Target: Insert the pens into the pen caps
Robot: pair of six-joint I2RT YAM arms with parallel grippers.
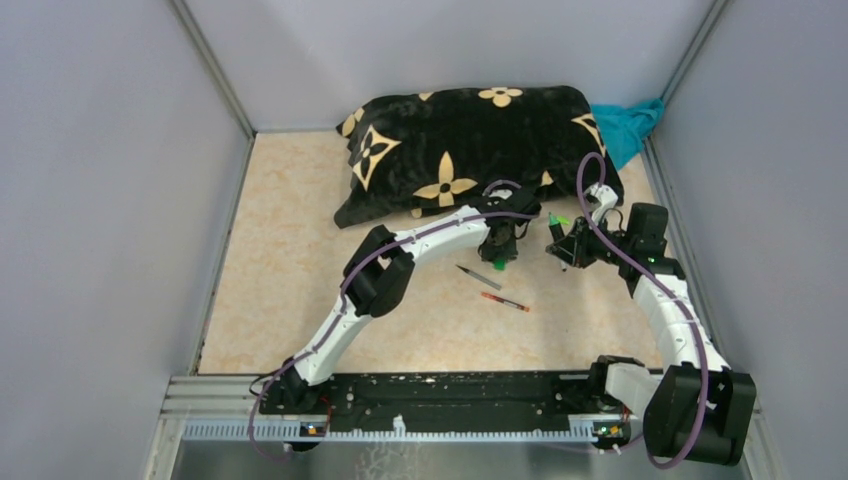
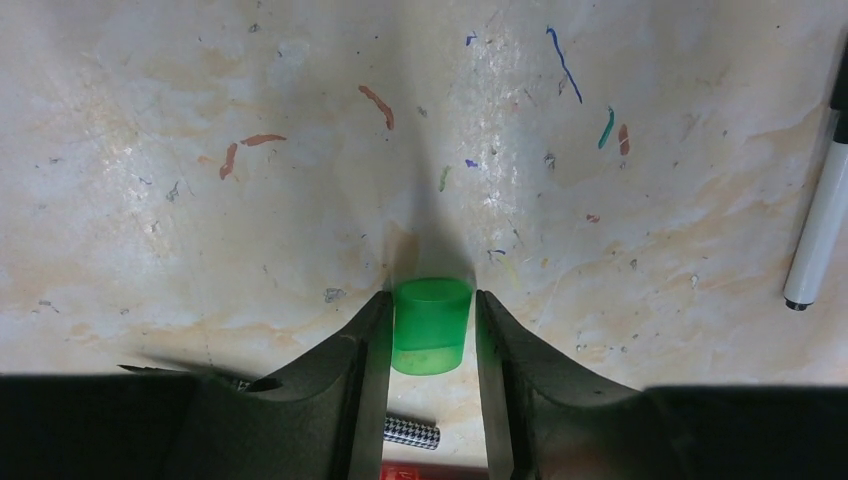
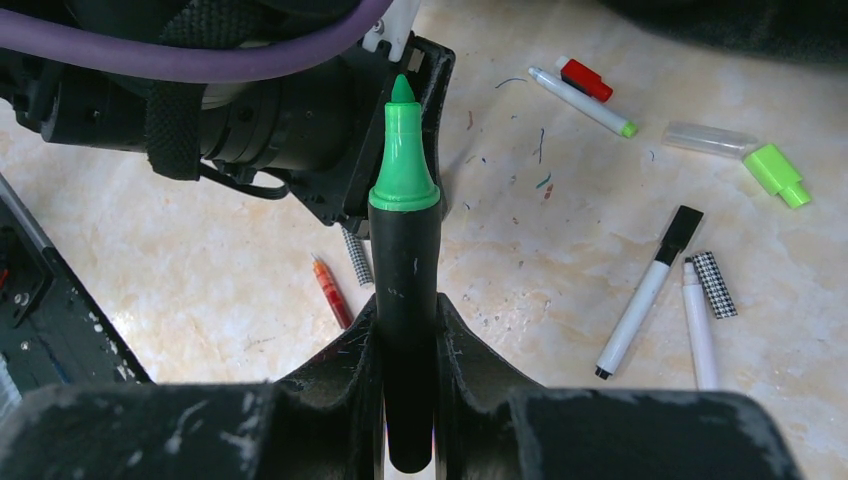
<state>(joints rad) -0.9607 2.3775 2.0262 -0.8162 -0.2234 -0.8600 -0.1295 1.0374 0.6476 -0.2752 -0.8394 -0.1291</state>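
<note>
Marbled tabletop [image 1: 290, 250], ink-streaked. Left gripper [image 2: 432, 300] just before pillow [image 1: 450, 140], jaws straddling upright green cap [image 2: 431, 335] on tabletop; whether gripped, cannot tell. Right gripper [image 3: 408, 315] near pillow's right corner, clenched on green-tipped marker [image 3: 405, 250].

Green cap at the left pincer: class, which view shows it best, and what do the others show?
Left wrist: the green cap is close and sharp, upright between the open fingers of the left pincer. Top external shows only a green speck under that pincer. Right wrist shows none of it.
</note>
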